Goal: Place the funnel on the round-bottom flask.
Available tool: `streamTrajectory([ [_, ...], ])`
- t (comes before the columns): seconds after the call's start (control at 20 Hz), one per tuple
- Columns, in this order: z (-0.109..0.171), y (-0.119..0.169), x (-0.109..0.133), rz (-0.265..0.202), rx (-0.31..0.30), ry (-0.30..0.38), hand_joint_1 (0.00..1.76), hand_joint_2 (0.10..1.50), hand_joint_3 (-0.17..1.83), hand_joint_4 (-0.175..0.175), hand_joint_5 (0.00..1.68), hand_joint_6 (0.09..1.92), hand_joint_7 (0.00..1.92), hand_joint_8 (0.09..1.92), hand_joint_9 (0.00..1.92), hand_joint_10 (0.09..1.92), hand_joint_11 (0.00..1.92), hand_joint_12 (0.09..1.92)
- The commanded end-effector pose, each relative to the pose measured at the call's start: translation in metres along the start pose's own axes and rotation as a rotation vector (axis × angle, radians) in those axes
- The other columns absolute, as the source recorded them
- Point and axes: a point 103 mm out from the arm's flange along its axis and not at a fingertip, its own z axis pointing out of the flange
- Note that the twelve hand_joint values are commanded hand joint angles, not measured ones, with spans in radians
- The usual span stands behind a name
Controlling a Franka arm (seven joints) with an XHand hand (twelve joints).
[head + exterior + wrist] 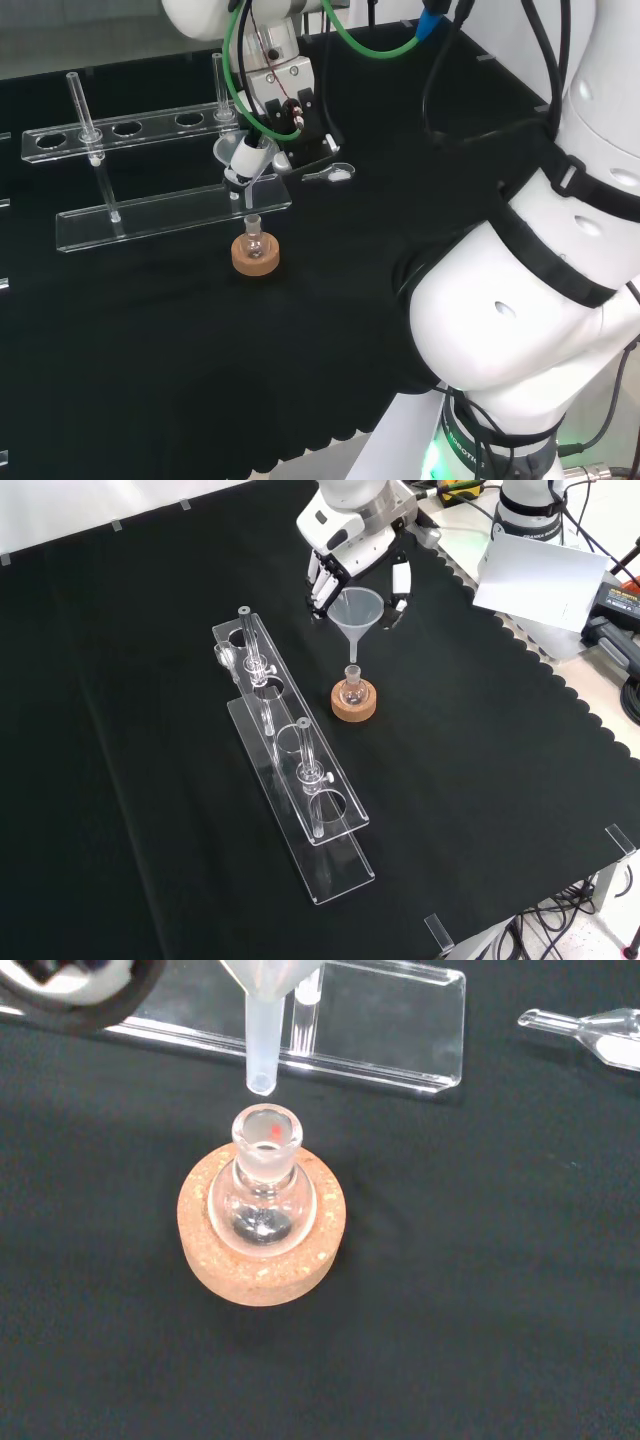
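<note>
Wrist view shows the funnel stem tip hanging just above the round-bottom flask mouth, not yet inside. The robot hand has its fingers curled round the funnel's cone, directly over the flask on its cork ring. Lowering straight down, stem centred, seems next.

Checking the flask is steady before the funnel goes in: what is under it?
The flask sits in a cork ring on the black cloth. The funnel hangs just above its mouth. The cloth beneath the ring is covered.
</note>
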Motion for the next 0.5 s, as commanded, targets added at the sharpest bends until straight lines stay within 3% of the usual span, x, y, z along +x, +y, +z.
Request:
streamTrajectory([
  [0.05, 0.008, 0.007, 0.001, -0.004, 0.013, -0.004, 0.78, 0.81, 0.62, -0.077, 0.86, 0.82, 1.04, 0.69, 1.35, 0.26, 0.92, 1.10],
  [0.5, 0.018, 0.012, -0.001, -0.002, 0.029, -0.011, 0.78, 0.81, 0.62, -0.078, 0.86, 0.82, 1.04, 0.69, 1.36, 0.26, 0.92, 1.10],
])
